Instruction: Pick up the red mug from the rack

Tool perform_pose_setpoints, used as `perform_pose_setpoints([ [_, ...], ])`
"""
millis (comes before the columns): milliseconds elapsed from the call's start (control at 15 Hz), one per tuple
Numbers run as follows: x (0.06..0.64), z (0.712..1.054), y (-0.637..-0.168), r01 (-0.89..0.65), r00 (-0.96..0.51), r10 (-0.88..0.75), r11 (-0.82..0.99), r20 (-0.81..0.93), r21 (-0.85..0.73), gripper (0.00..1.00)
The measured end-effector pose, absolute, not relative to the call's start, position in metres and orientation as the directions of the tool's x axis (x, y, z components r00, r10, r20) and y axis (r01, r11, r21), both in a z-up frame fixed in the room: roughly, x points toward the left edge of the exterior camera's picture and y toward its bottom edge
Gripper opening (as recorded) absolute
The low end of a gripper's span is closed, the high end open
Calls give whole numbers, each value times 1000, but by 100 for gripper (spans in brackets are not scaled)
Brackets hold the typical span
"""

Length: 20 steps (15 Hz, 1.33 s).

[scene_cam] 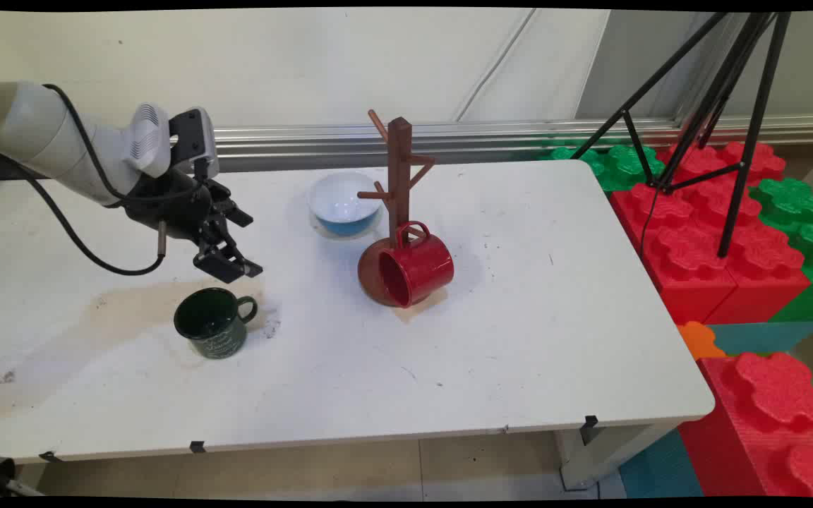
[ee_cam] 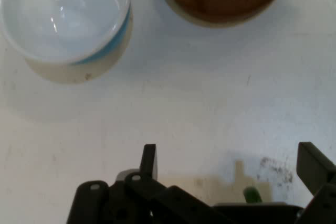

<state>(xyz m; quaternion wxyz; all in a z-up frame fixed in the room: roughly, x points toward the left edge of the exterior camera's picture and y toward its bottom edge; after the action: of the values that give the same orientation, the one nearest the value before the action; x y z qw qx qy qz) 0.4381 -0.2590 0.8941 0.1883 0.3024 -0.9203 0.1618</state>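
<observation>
- The black gripper (scene_cam: 229, 248) hung just above and slightly behind the dark green mug (scene_cam: 212, 323), clear of it, at the left-middle of the white tabletop (scene_cam: 491, 353).
- Its jaws stood open and held nothing; in the hand view the two fingers (ee_cam: 149, 159) rose well apart from the bottom edge, with bare tabletop between them.
- The dark green mug stood upright on its base, mouth up, so its long axis ran vertically; its handle (scene_cam: 246, 307) pointed toward the picture's right, roughly at the mug tree. Only a sliver of green showed between the fingers in the hand view.
- Judging by its look, the mug was enamel or glazed ware: stiff, fairly light, smooth and likely slippery at the wall. The rim or the handle loop seemed the surest places to take hold; the rounded body would offer less purchase.
- The brown wooden mug tree (scene_cam: 398, 183) stood near the tabletop's centre on a round base, pegs (scene_cam: 377, 125) pointing out and upward.
- A red mug (scene_cam: 415, 269) lay on its side against that base, mouth toward the camera and lower left, handle uppermost beside the trunk.
- A white bowl with a blue outside (scene_cam: 342, 204) sat just left of and behind the tree, upright, well apart from the green mug.
</observation>
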Motion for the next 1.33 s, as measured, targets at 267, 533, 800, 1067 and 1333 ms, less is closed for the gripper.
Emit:
perform_pose_setpoints([
  [267,432,897,-261,-597,-749,-463,781,474,-181,100],
  [533,419,898,-257,-583,-745,-449,798,494,-153,100],
  [800,401,900,-252,-582,-732,-457,805,505,-117,100],
  [1067,374,902,-248,-599,-710,-484,797,512,-76,100],
  [1333,345,900,-249,-627,-675,-520,778,523,-36,100],
])
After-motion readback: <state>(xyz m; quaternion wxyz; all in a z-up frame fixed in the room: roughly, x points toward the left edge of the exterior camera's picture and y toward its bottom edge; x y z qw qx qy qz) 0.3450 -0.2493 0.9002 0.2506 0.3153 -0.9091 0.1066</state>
